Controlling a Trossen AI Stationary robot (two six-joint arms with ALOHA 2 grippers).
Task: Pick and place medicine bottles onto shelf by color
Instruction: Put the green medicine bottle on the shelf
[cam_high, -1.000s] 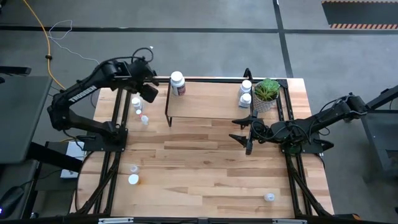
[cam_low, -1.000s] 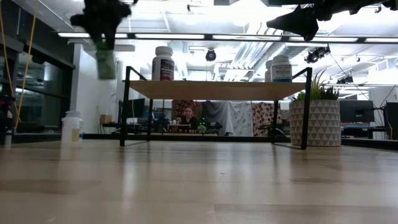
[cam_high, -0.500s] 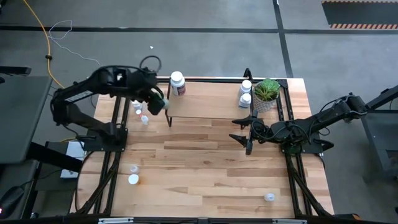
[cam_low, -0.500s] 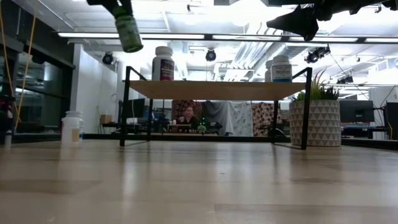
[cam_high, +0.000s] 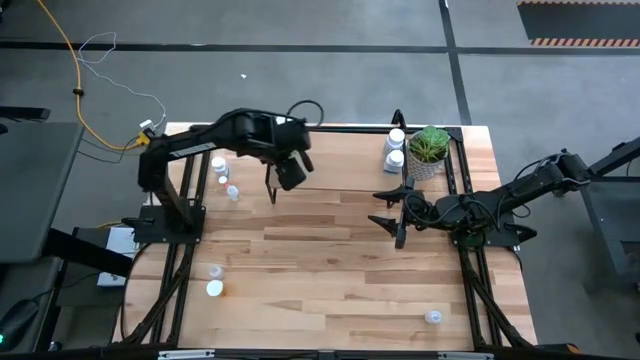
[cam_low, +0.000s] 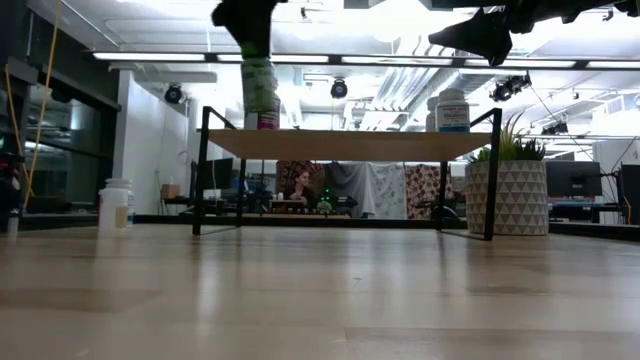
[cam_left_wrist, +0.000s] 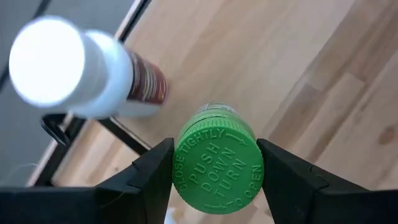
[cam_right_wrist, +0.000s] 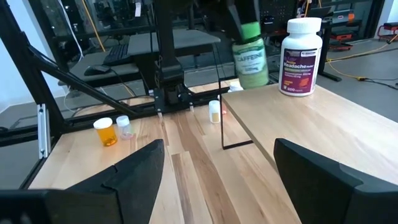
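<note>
- my left hand is pinching the green-capped bottle by its cap, one finger on each side, and holds it up over the left end of the shelf.
- from the right wrist view that bottle hangs upright just above the shelf corner, not touching the board, right beside the white headache bottle that stands on the shelf.
- at the shelf's far right end i see two white bottles standing next to the potted plant.
- my right hand waits in front of the shelf's right side with its fingers spread and nothing between them.
- on the surface left of the shelf there are two white bottles; an orange bottle and a small clear one sit near the front left, and a small one near the front right.
</note>
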